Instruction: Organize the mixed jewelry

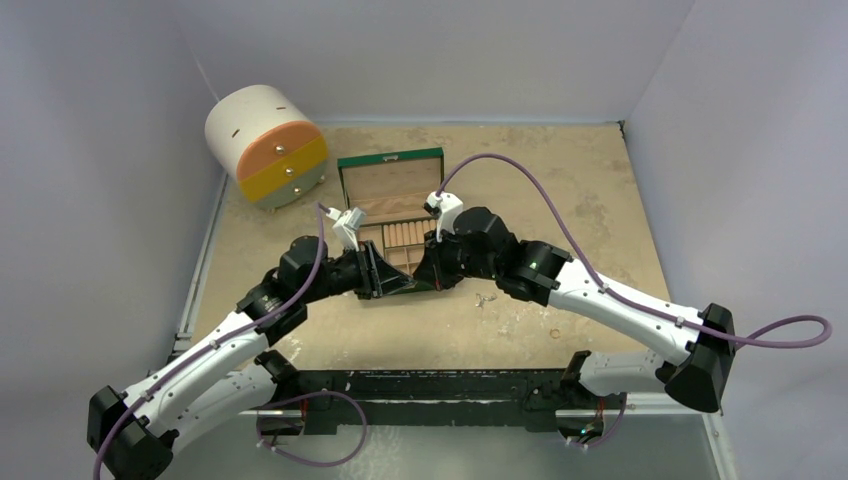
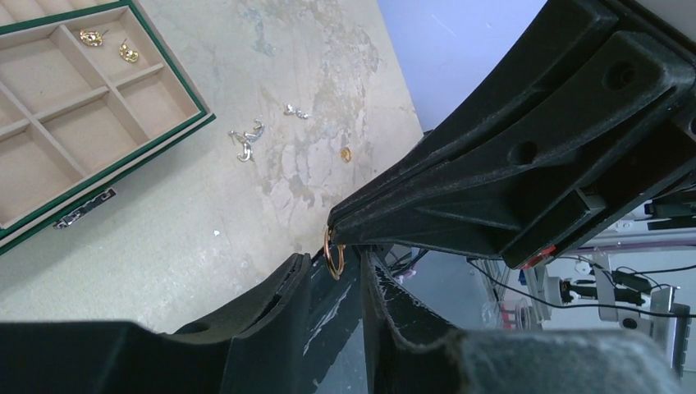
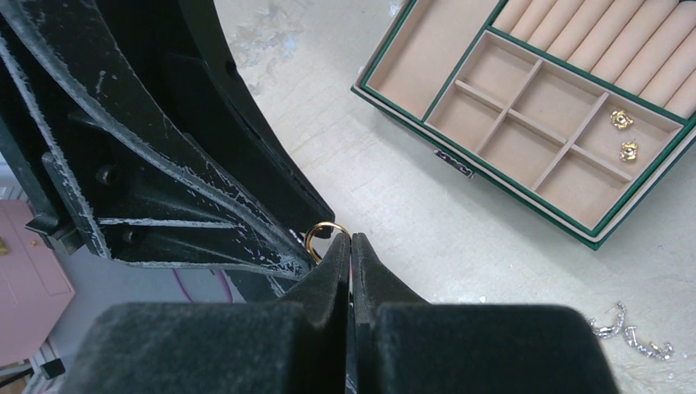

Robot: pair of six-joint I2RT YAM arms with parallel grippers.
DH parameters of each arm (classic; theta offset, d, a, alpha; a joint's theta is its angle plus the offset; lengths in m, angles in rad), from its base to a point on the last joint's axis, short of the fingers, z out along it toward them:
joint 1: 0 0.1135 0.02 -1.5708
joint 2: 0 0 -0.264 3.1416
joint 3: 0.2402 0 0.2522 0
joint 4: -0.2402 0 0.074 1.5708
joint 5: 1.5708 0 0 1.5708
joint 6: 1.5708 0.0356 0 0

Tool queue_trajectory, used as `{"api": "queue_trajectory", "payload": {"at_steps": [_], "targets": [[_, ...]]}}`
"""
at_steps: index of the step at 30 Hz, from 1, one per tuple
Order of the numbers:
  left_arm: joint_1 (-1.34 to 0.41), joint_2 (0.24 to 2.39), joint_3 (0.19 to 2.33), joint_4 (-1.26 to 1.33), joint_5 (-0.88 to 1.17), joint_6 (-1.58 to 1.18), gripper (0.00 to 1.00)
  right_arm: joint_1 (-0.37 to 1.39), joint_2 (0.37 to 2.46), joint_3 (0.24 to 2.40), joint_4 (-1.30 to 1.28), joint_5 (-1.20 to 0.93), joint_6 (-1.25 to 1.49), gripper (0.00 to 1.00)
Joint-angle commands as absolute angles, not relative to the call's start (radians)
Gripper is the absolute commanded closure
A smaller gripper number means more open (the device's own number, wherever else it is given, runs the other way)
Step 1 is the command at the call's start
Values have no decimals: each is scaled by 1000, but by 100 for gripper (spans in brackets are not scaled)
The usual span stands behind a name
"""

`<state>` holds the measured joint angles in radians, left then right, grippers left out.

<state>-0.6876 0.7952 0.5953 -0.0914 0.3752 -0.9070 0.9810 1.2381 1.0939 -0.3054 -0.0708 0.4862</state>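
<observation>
My right gripper [image 3: 350, 242] is shut on a small gold ring [image 3: 325, 233], pinched at its fingertips just in front of the green jewelry box [image 3: 501, 148]. My left gripper [image 2: 336, 275] is open, and its fingers stand on either side of that ring [image 2: 334, 252] without closing on it. In the top view both grippers, left [image 1: 383, 273] and right [image 1: 430, 268], meet at the box's front edge [image 1: 400, 290]. Two gold earrings [image 3: 624, 135] lie in one box compartment. Silver earrings [image 2: 246, 141] and a small gold piece [image 2: 345, 153] lie loose on the table.
A white round drawer unit with orange and yellow fronts [image 1: 265, 145] stands at the back left. The box lid [image 1: 390, 160] stands open. Grey walls close in three sides. More loose pieces lie right of the box: silver ones [image 1: 487, 298] and a gold ring [image 1: 554, 333].
</observation>
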Motion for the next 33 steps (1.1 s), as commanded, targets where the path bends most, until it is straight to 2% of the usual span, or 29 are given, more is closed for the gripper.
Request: {"api": "queue_trajectory", "payload": {"at_steps": [1,6,8,15,16,18,23,31,33], "targets": [[-685,788,596,-32,401,-916,74,985,1227,1130,-258,-77,487,100],[-685,783,592,-20,400,-927,88,986,1218,1125,-258,-86,488,100],[-684,783,592,-19,400,-930,99,987,1212,1121,-258,-86,487,100],[-685,773,585,25,406,-955,100,989,1183,1099,-251,-99,489,100],[-685,771,584,27,406,-958,100,989,1175,1095,-249,-100,490,98],[-685,765,587,22,405,-953,100,989,1155,1087,-247,-99,493,85],[-684,745,591,4,400,-929,100,989,1090,1068,-265,-137,495,69],[-685,722,607,29,513,-897,100,988,1011,1039,-230,-237,484,51],[-685,717,612,53,551,-907,100,988,1002,1037,-216,-277,474,49]]}}
